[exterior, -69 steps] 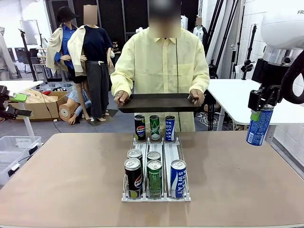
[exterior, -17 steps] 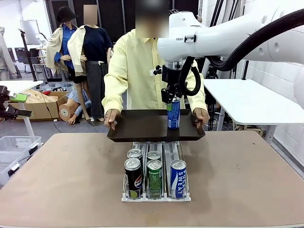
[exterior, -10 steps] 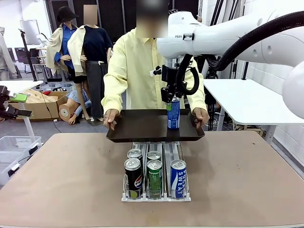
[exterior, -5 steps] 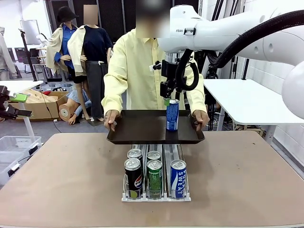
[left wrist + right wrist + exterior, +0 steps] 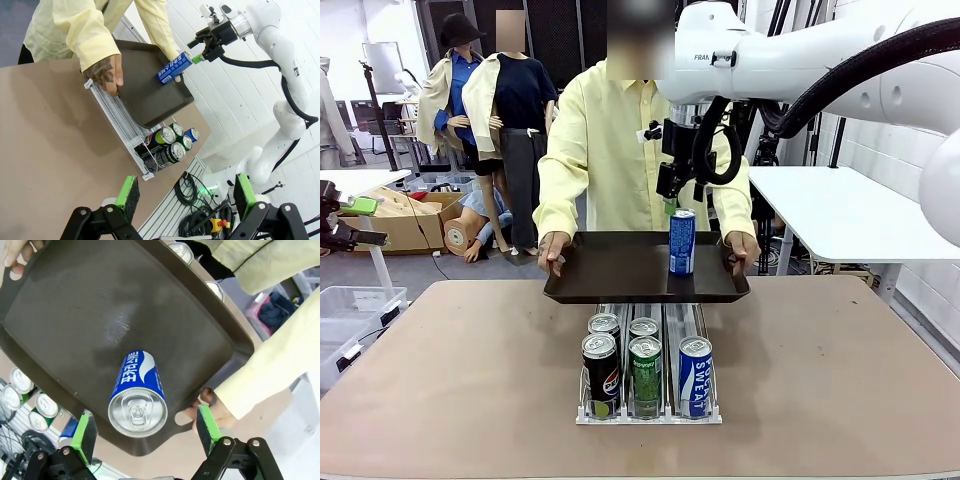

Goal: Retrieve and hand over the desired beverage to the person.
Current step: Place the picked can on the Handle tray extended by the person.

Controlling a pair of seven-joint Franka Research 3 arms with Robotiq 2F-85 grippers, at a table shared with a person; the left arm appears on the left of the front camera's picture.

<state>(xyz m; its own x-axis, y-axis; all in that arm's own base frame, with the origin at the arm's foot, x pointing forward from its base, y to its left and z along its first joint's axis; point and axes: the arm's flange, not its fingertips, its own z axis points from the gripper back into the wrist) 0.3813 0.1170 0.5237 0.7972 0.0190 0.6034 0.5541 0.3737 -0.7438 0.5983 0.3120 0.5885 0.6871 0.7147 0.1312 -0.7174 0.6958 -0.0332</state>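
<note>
Right tool point(image 5: 677, 206), jaws spread and empty, at 12 o'clock above the upright blue can point(image 5: 682, 242) on the tray point(image 5: 610, 268) (held by the person point(image 5: 610, 140)). Left tool point(image 5: 185, 197) likewise spread, holding nothing.

From the front, the tray point(image 5: 620, 262) covers the far end of the rack point(image 5: 650, 417), so you cannot tell what stands in its rear lanes. The hand point(image 5: 553, 250) at the tray's picture-left end has its fingers tucked underneath, out of sight. The right gripper point(image 5: 672, 207) sits dark against black cables point(image 5: 720, 160), so you cannot judge its finger spacing there. The print on the blue can point(image 5: 682, 242) is too small to read in the front view. In the right wrist view, the picture's edge cuts off a tray corner. In the left wrist view, the labels on the rack cans point(image 5: 172, 145) are too small to read, and the bottom edge crops the left gripper point(image 5: 186, 194).
</note>
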